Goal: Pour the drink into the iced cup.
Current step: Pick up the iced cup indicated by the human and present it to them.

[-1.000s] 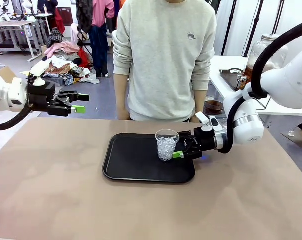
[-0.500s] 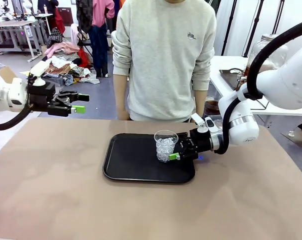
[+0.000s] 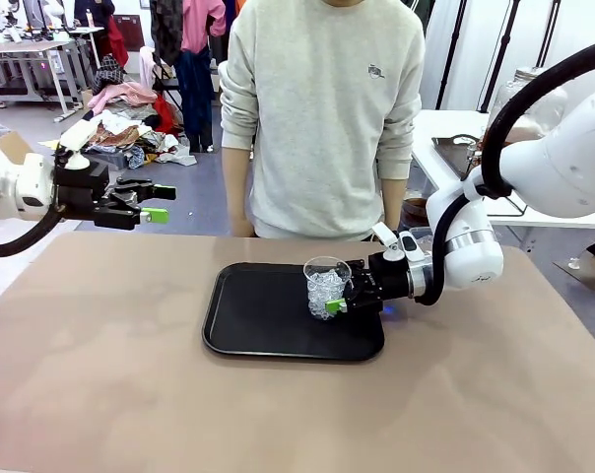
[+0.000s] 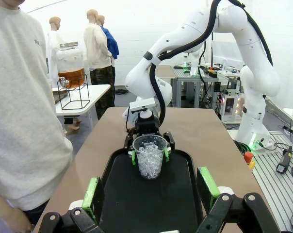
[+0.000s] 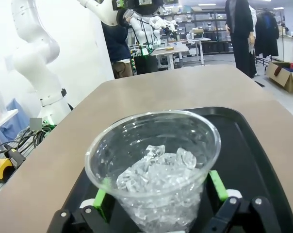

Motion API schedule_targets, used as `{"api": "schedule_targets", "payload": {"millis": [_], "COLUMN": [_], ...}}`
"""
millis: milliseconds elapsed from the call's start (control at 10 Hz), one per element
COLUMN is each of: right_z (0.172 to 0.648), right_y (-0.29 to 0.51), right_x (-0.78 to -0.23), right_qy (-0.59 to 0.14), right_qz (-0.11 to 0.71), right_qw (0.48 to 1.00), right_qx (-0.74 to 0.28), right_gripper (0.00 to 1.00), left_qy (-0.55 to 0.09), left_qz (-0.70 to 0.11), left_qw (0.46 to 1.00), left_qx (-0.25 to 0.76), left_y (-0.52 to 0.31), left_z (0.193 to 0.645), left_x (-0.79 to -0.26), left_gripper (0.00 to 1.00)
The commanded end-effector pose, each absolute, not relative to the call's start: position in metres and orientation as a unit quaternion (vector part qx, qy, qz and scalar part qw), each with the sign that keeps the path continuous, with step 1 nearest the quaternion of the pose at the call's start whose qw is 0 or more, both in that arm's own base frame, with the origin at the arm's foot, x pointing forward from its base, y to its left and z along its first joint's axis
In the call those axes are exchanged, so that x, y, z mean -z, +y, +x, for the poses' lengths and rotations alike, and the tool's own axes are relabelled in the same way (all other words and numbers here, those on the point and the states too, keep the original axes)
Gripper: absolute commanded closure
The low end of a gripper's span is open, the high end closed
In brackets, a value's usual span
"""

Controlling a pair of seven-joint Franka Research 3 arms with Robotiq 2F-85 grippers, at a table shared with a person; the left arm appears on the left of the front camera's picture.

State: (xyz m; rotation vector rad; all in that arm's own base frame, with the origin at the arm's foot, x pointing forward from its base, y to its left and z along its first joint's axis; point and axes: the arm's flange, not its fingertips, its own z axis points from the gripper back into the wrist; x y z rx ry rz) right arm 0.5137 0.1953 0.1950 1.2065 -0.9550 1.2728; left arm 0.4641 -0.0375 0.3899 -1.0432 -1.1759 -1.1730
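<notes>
Iced cup (image 3: 327,287), clear plastic filled most of the way up with ice, stands upright on the black tray (image 3: 248,325), mid-frame in the front view. Right pincer (image 3: 341,292) reaches in low from the right, jaws apart and straddling the cup, green pads just beside its walls; contact uncertain. Left pincer (image 3: 158,203) hangs in the air at far left, jaws apart, empty. The drink (image 4: 72,76), amber, sits in a lidded glass jar (image 4: 69,53) on a wire stand, left-middle of the left wrist view, well apart from the cup. Risks, as judged: a hard squeeze could crumple the thin cup and scatter ice; a low hold could tip it on lifting; the jar looks heavy and stands off the worktop.
</notes>
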Motion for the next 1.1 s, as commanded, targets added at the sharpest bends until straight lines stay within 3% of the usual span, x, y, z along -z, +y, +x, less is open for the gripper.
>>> {"api": "schedule_targets", "payload": {"millis": [0, 300, 500, 1000], "right_z": [0.5183, 0.5186, 0.5196, 0.5198], "right_y": [0.2054, 0.2073, 0.2093, 0.2098], "right_x": [-0.1928, -0.1919, -0.1905, -0.1923], "right_qy": [-0.416, -0.421, -0.425, -0.429], "right_qz": [0.501, 0.509, 0.526, 0.531], "right_qw": [0.548, 0.548, 0.546, 0.538], "right_qx": [-0.526, -0.514, -0.495, -0.495], "right_gripper": [0.00, 0.00, 0.35, 0.35], "left_qy": [-0.499, -0.499, -0.499, -0.499], "left_qz": [-0.440, -0.440, -0.440, -0.440], "left_qw": [0.556, 0.556, 0.556, 0.556], "left_qx": [0.498, 0.498, 0.498, 0.498], "left_y": [-0.0378, -0.0378, -0.0378, -0.0378], "left_z": [0.4634, 0.4634, 0.4634, 0.4634], "left_x": [-0.3919, -0.3919, -0.3919, -0.3919], "left_gripper": [0.00, 0.00, 0.00, 0.00]}}
